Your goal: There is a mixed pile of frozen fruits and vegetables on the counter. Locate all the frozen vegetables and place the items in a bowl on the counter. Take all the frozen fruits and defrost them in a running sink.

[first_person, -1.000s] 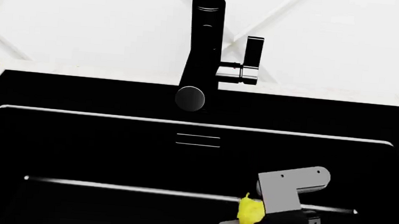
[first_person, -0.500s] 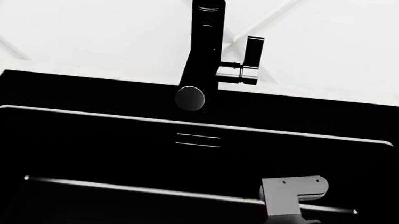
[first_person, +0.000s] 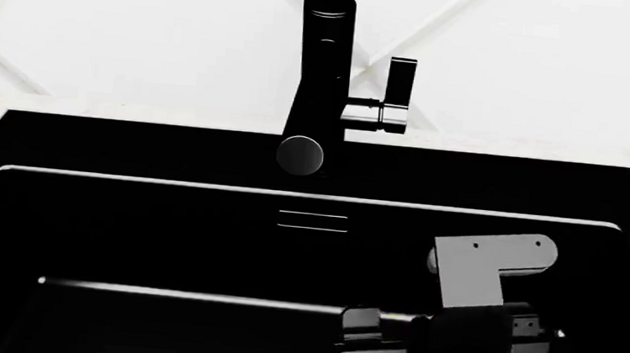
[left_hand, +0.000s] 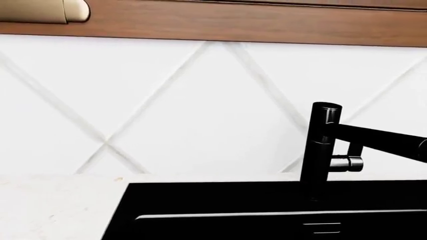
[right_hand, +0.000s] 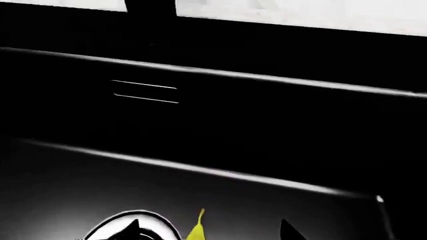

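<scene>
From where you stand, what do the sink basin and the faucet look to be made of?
The sink basin looks like black composite or coated metal with a satin finish: thin highlights run along its ledges. The faucet looks like matte black metal, with a duller grey metal stem on its handle. Being a render, this stays a guess.

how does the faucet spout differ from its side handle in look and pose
The faucet spout is matte black, while the side handle has a silver metal stem with a dark lever. The spout is much thicker and taller; the handle is slim and short. The spout swings forward over the black sink, its round outlet facing the head camera, while the handle's lever stands upright at the side. Both belong to one fixture behind the sink.
</scene>
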### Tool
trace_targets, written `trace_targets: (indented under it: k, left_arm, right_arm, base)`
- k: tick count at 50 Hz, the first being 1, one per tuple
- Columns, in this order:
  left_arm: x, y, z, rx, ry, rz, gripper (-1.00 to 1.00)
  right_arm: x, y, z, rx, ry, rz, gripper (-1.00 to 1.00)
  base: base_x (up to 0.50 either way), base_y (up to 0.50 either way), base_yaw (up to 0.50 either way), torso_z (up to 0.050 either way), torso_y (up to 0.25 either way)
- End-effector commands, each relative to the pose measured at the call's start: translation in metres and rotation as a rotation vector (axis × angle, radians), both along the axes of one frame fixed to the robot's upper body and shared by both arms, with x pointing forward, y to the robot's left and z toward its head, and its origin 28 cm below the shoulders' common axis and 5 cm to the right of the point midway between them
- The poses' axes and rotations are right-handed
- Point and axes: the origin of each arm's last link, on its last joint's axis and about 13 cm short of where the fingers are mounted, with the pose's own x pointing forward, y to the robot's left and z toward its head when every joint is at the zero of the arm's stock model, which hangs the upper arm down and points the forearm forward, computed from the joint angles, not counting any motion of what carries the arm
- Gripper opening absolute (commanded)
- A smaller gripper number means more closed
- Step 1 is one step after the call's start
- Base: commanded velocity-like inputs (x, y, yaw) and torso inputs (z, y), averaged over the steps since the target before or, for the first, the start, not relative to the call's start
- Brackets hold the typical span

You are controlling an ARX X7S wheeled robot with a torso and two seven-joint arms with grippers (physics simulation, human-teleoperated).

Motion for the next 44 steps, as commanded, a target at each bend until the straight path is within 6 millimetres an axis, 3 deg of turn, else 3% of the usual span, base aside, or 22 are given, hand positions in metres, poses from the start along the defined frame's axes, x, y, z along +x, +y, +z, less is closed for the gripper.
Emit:
trace_targets:
  k: [1,11,21,25,44]
  left_arm:
    - [0.001,0.000,0.001,-0.011,-0.016,-0.017,1.00]
    - [0.001,0.001,0.000,-0.008,-0.016,-0.013,1.00]
    - [0.004,0.001,-0.002,-0.006,-0.010,-0.014,1.00]
    - [0.004,0.000,-0.003,-0.009,-0.012,-0.014,1.00]
    - [0.002,-0.002,-0.006,0.001,-0.011,-0.019,1.00]
  right_arm:
    - [-0.027,0.002,0.032,0.046,-0.173,-0.003,1.00]
    - [-0.069,-0.003,0.062,0.090,-0.331,-0.029,1.00]
    - [-0.094,-0.006,0.063,0.096,-0.373,-0.076,1.00]
    - [-0.115,-0.007,0.068,0.131,-0.408,-0.096,1.00]
    - [-0.129,-0.016,0.077,0.110,-0.443,-0.147,1.00]
  base:
    - [0.00,0.00,0.00,0.000,0.000]
    - [0.00,0.00,0.00,0.000,0.000]
    - [0.00,0.00,0.00,0.000,0.000]
    - [0.00,0.00,0.00,0.000,0.000]
    - [0.00,0.00,0.00,0.000,0.000]
